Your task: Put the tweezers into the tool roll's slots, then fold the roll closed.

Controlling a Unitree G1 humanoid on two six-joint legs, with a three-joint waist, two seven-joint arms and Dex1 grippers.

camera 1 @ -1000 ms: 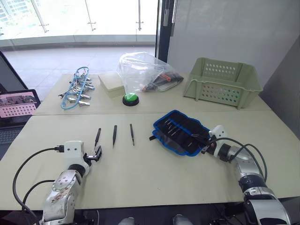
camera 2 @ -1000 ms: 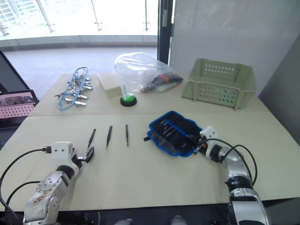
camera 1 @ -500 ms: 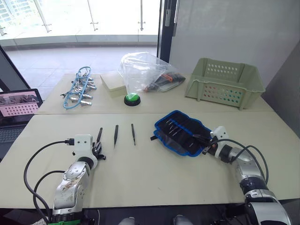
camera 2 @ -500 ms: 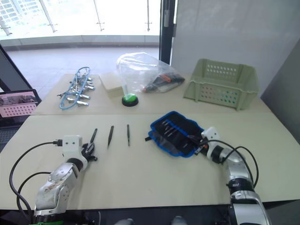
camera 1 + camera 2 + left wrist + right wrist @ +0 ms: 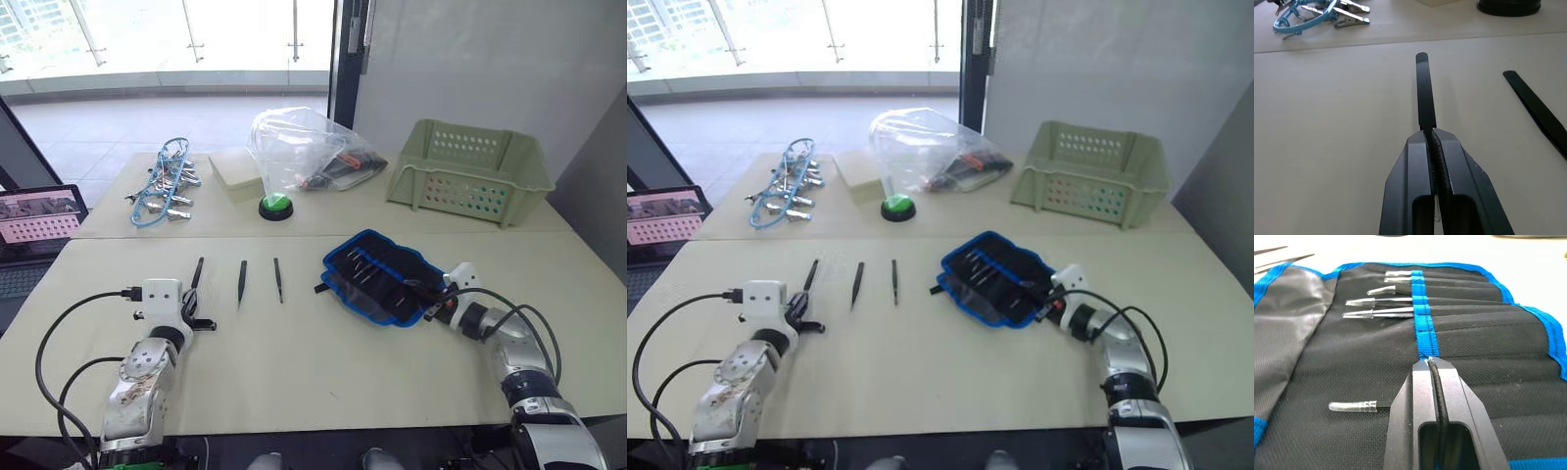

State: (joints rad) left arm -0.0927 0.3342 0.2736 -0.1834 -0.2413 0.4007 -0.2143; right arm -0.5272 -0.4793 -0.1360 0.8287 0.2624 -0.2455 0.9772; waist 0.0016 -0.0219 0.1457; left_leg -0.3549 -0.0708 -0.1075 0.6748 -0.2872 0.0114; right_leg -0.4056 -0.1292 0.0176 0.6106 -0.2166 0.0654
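Three slim black tweezers are in a row left of centre. My left gripper (image 5: 192, 307) is shut on the near end of the leftmost tweezers (image 5: 1424, 93), which points straight ahead of the fingertips (image 5: 1422, 139), just off the table. The middle tweezers (image 5: 241, 281) and the right one (image 5: 277, 279) lie loose. The tool roll (image 5: 382, 277), black with blue edging, lies unfolded at centre right. Several tweezers (image 5: 1386, 298) sit in its slots (image 5: 1474, 333), and one clear-capped tip (image 5: 1352, 406) lies beside my right gripper (image 5: 1429, 363). That gripper is shut, its tips on the roll's blue band.
Silver clamps on blue cord (image 5: 162, 186) lie at the back left. A beige box (image 5: 230, 171), a green button (image 5: 276, 206) and a clear plastic bag (image 5: 304, 152) stand behind the tweezers. A green basket (image 5: 470, 171) is at the back right, a laptop (image 5: 34, 220) at far left.
My left gripper moved forward to the leftmost tweezers and went from open to shut on its near end. The right gripper stayed on the roll.
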